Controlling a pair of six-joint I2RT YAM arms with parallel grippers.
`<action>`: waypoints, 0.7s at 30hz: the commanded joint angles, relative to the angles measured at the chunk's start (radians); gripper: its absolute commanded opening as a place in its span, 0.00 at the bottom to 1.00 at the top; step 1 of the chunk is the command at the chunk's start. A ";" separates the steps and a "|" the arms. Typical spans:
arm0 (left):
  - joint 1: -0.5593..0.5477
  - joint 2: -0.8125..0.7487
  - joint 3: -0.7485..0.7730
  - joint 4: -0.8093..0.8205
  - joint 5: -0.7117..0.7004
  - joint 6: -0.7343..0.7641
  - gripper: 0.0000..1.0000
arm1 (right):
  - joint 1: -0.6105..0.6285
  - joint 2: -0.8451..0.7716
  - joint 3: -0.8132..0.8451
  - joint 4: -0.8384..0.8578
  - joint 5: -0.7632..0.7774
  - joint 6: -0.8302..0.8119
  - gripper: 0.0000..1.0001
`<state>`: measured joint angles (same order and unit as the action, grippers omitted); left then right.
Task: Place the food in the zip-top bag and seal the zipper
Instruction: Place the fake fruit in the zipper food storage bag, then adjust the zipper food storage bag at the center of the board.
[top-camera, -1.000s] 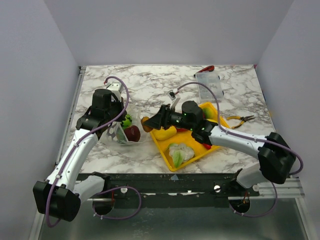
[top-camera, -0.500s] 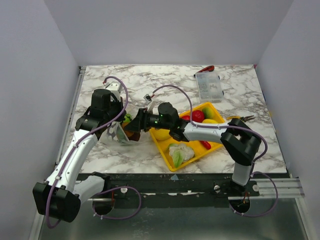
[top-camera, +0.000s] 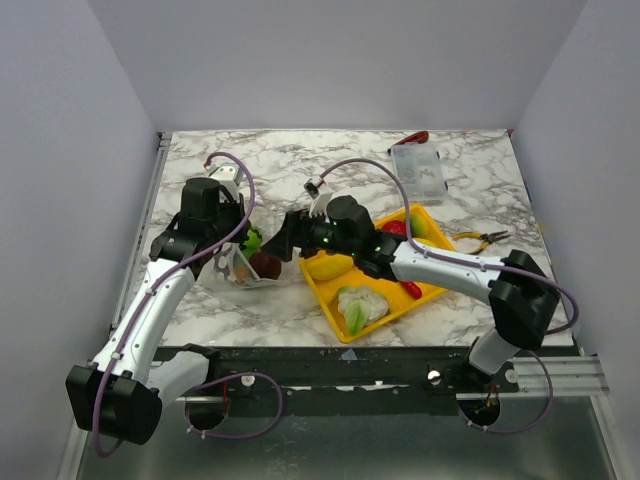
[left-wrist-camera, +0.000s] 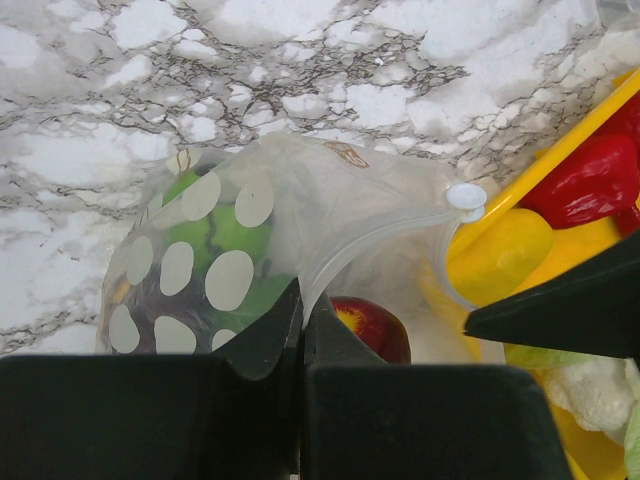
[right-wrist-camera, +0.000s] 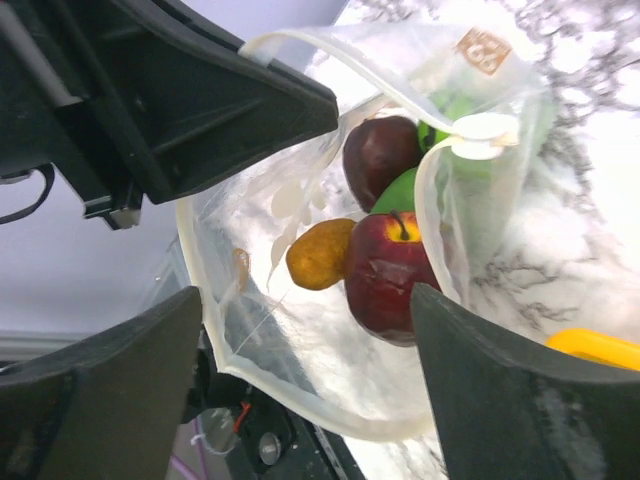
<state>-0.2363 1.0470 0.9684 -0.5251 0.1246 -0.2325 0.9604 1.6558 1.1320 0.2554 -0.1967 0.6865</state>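
Note:
The zip-top bag (top-camera: 243, 266) lies left of the yellow tray (top-camera: 322, 297), mouth toward the tray. My left gripper (left-wrist-camera: 300, 312) is shut on the bag's rim at the zipper (left-wrist-camera: 370, 240) and holds the mouth up; the white slider (left-wrist-camera: 466, 197) sits at its end. In the bag lie a red apple (right-wrist-camera: 385, 265), a yellow-orange piece (right-wrist-camera: 320, 252), a dark purple piece (right-wrist-camera: 380, 155) and a green piece (left-wrist-camera: 232, 240). My right gripper (right-wrist-camera: 300, 370) is open and empty at the bag's mouth. The red pepper (top-camera: 395, 228), a yellow piece (top-camera: 330, 266) and the cauliflower (top-camera: 360, 303) lie in the tray.
A rigid clear compartment box (top-camera: 418, 170) stands at the back right, with a red-handled tool (top-camera: 415, 138) behind it. Yellow-handled pliers (top-camera: 482, 240) lie right of the tray. The two grippers are close together over the bag.

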 joint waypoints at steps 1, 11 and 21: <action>0.006 -0.015 0.016 0.010 0.024 0.001 0.00 | 0.001 -0.065 0.006 -0.191 0.157 -0.099 0.80; 0.006 -0.019 0.014 0.010 0.011 0.001 0.00 | 0.021 0.063 0.007 -0.215 0.228 -0.156 0.70; 0.006 -0.078 0.085 -0.090 -0.069 -0.056 0.00 | 0.047 0.109 0.254 -0.228 0.121 -0.138 0.06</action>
<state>-0.2356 1.0401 0.9775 -0.5446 0.1173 -0.2398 0.9901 1.7683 1.2377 0.0128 -0.0189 0.5461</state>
